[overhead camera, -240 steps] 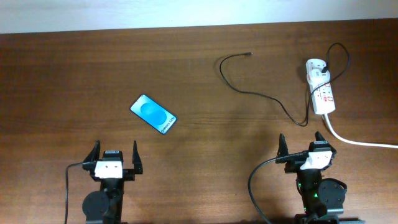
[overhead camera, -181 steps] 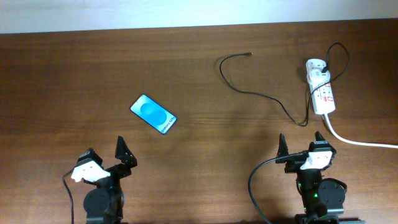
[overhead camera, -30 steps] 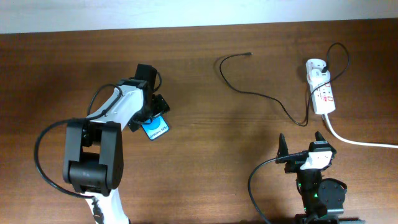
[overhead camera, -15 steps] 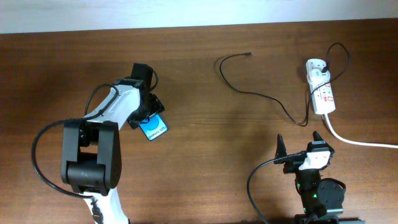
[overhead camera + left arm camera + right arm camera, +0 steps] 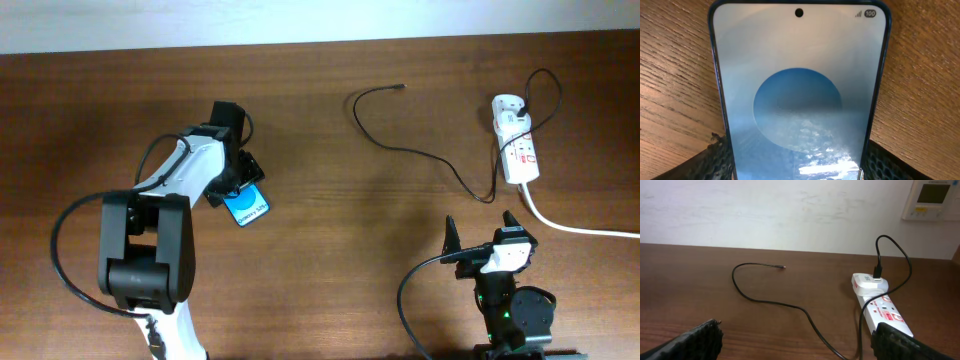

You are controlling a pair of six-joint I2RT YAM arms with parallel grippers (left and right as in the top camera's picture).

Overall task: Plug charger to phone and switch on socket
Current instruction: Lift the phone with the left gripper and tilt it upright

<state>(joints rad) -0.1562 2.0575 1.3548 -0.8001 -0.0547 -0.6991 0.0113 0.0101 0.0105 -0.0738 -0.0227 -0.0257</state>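
Dark wood-grain worktop (image 5: pixel 330 250) under a pale wall, pictured mid-task. Extended from the near-left corner into the middle of the left half, the left arm (image 5: pixel 180 180). Parked at the near edge on the right side, the right gripper (image 5: pixel 481 228), fingers spread wide, nothing between them. Looping across the right half between the far edge and the socket (image 5: pixel 520 150), the charger (image 5: pixel 420 152). Lying lengthwise close to the far-right corner, that socket, white adapter (image 5: pixel 509 107) plugged into its far end (thick white cord (image 5: pixel 570 228) trailing off the right edge). Pinched across its width in the left gripper (image 5: pixel 238 184), the phone (image 5: pixel 799 100), blue screen up, pads against both long edges, punch-hole end pointing away from the wrist; impossible to tell whether lifted or resting on the wood. Near the far edge just right of centre, the plug tip (image 5: pixel 400 87), well apart from the phone and off toward its far right. Judged from this layout: right arm nearer to cable and socket, left arm holding the phone; next move likely to hinge on closing that gap and turning the phone's long axis, running roughly far edge to near edge, into line with the tip. Port edge not visible in any view.
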